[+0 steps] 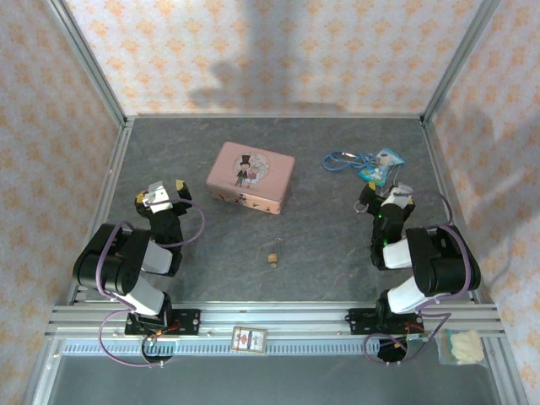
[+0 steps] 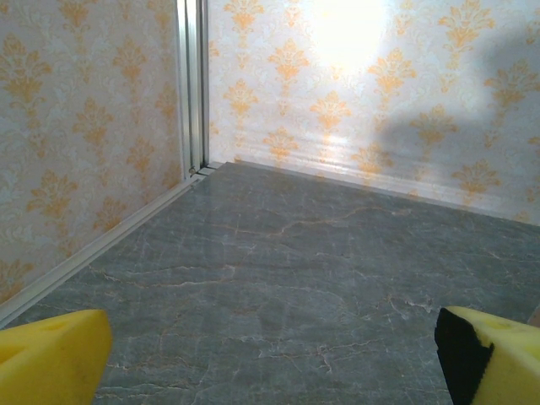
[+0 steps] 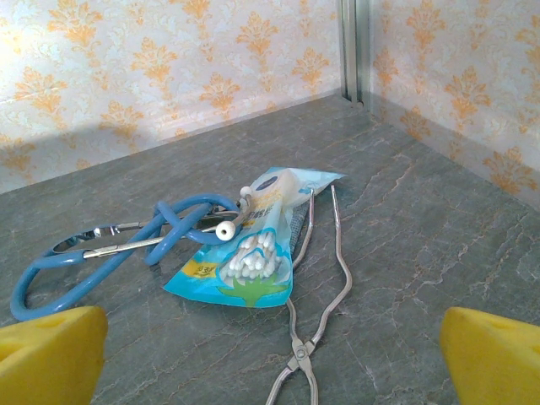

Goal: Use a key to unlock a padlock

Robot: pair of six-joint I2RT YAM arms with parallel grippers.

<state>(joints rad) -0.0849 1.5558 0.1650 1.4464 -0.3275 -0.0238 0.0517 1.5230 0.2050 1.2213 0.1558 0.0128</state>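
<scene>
The padlock (image 1: 274, 258) is a tiny brass speck lying on the grey tabletop, near the front and about midway between the arms. A faint pale thread just above it may be the key (image 1: 279, 246); it is too small to be sure. My left gripper (image 1: 163, 194) hovers left of the pink tin, well away from the padlock. In the left wrist view the left gripper (image 2: 270, 361) is open, with bare table between its yellow fingertips (image 2: 51, 359). My right gripper (image 1: 390, 197) stands at the right; the right gripper (image 3: 274, 359) is open and holds nothing.
A pink tin (image 1: 251, 177) lies at the centre back. Ahead of the right gripper lie a blue stethoscope (image 3: 126, 240), a teal packet of cotton swabs (image 3: 253, 253) and metal tongs (image 3: 325, 287). Patterned walls (image 2: 354, 93) close in the table. A small card (image 1: 249, 338) rests on the front rail.
</scene>
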